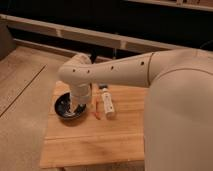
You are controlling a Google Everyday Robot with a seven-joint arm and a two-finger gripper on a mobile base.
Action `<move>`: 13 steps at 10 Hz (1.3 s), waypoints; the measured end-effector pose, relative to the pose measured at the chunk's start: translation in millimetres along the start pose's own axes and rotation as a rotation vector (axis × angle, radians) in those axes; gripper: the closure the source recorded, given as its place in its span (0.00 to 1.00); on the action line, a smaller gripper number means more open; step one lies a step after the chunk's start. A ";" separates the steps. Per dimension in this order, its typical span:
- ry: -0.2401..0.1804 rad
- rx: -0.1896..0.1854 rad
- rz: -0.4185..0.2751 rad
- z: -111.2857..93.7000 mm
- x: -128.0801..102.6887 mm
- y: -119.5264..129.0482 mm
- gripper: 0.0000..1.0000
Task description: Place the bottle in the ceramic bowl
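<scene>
The white bottle (107, 103) lies on its side on the wooden table (90, 142), its dark cap pointing to the far edge. The glossy black ceramic bowl (66, 106) sits at the table's left, just left of the bottle. My arm reaches in from the right and bends down at the wrist. My gripper (78, 107) hangs over the right part of the bowl, partly hiding it. The bottle is to the gripper's right and apart from it.
A thin orange-red stick (97, 109) lies between the bowl and the bottle. My large white arm (175, 100) covers the table's right side. Pale floor (22, 100) lies to the left, and a rail and dark wall (75, 32) stand behind.
</scene>
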 end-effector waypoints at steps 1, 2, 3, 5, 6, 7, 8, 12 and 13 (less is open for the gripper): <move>0.000 0.000 0.000 0.0 0.0 0.0 0.35; 0.000 0.000 0.000 0.0 0.0 0.0 0.35; 0.000 0.000 0.000 0.0 0.0 0.0 0.35; 0.000 0.000 0.000 0.0 0.0 0.0 0.35; 0.000 0.000 0.000 0.0 0.0 0.0 0.35; 0.000 0.000 0.000 0.0 0.0 0.0 0.35; 0.000 0.000 0.000 0.0 0.0 0.0 0.35; -0.002 0.000 0.000 -1.1 -0.2 -0.1 0.35; -0.002 0.000 0.000 -1.1 -0.2 -0.2 0.35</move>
